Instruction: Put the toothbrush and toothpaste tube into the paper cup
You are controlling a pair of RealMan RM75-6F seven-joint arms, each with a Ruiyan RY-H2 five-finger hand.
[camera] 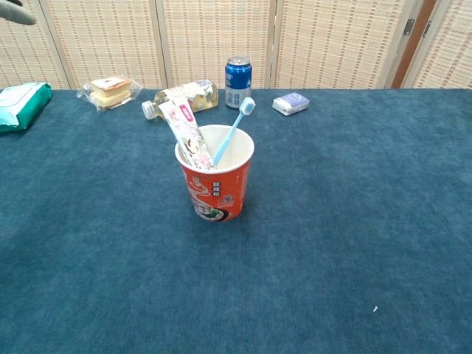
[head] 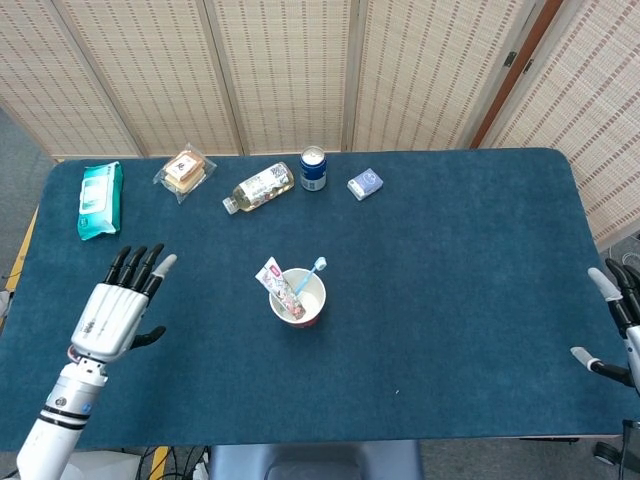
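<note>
While drawing back: my left hand point(head: 112, 312) is spreading its fingers, holding nothing.
Right hand point(head: 620, 325): open, holding nothing.
Cup point(camera: 214, 181): holding toothbrush point(camera: 234, 128) and toothpaste point(camera: 187, 133).
</note>
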